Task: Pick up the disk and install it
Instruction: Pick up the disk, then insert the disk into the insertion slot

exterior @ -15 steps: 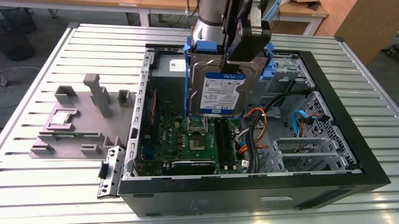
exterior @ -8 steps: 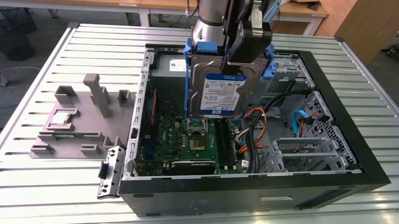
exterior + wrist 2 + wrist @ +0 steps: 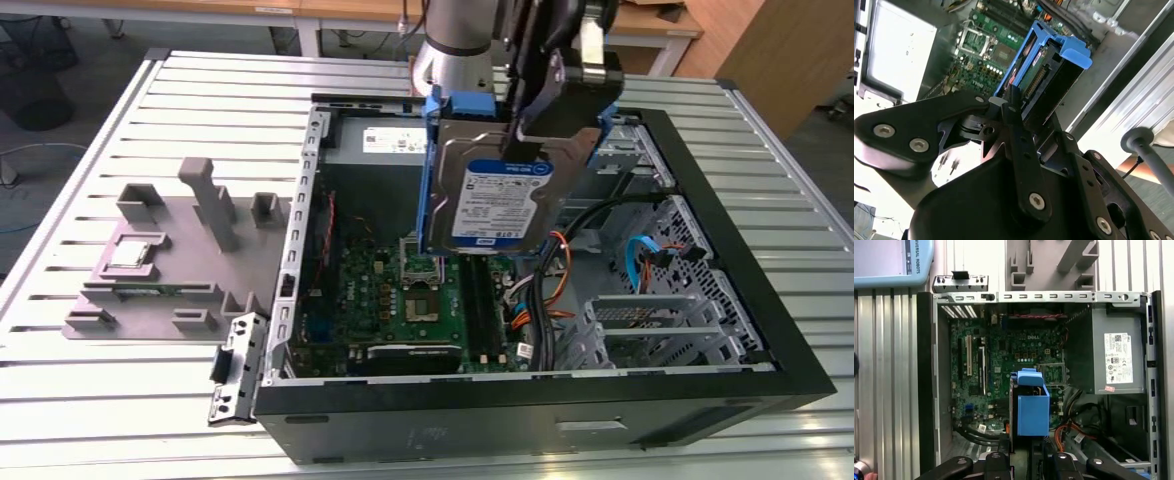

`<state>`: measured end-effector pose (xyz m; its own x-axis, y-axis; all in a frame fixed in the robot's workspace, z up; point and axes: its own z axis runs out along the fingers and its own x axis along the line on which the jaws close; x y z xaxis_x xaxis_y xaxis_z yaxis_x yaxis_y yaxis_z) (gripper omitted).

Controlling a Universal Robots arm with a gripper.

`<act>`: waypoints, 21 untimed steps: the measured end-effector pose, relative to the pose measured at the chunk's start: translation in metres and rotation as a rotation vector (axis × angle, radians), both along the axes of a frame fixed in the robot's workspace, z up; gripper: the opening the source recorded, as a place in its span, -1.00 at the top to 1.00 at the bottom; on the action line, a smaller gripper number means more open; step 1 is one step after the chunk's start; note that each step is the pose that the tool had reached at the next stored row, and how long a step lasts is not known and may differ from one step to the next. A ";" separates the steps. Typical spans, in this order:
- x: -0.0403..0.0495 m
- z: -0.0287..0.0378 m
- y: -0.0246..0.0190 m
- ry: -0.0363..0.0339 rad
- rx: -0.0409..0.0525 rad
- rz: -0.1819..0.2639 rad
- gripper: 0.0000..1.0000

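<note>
Exterior view: we've got the disk (image 3: 501, 205) clamped in the gripper (image 3: 538, 140), upper centre of frame, held clear above the open case (image 3: 747, 300). It hangs on edge with its long axis vertical, straight below the fingers, lower end over the motherboard (image 3: 387, 290). The metal drive cage (image 3: 654, 320) sits lower right of frame, apart from the disk. Second wrist view: jaws closed tight on the disk's (image 3: 1046, 75) near end, the blue carrier (image 3: 1074, 50) running away from the gripper (image 3: 1024, 107) toward the board. First wrist view: the disk (image 3: 1031, 407) is end-on just ahead of the gripper (image 3: 1026, 460), board behind it.
</note>
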<state>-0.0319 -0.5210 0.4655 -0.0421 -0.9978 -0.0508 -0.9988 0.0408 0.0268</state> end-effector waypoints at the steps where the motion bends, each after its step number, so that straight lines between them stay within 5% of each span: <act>1: 0.0039 -0.0001 0.0000 0.0000 -0.0004 0.000 0.30; 9: 0.0321 -0.0006 0.0000 0.0002 -0.0061 -0.001 0.30; 16: 0.0358 -0.0006 -0.0004 0.0002 -0.0076 -0.001 0.30; 21: 0.0364 -0.0008 -0.0056 0.0003 -0.0076 -0.001 0.30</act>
<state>0.0045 -0.5266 0.4648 -0.0427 -0.9981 -0.0433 -0.9988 0.0416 0.0267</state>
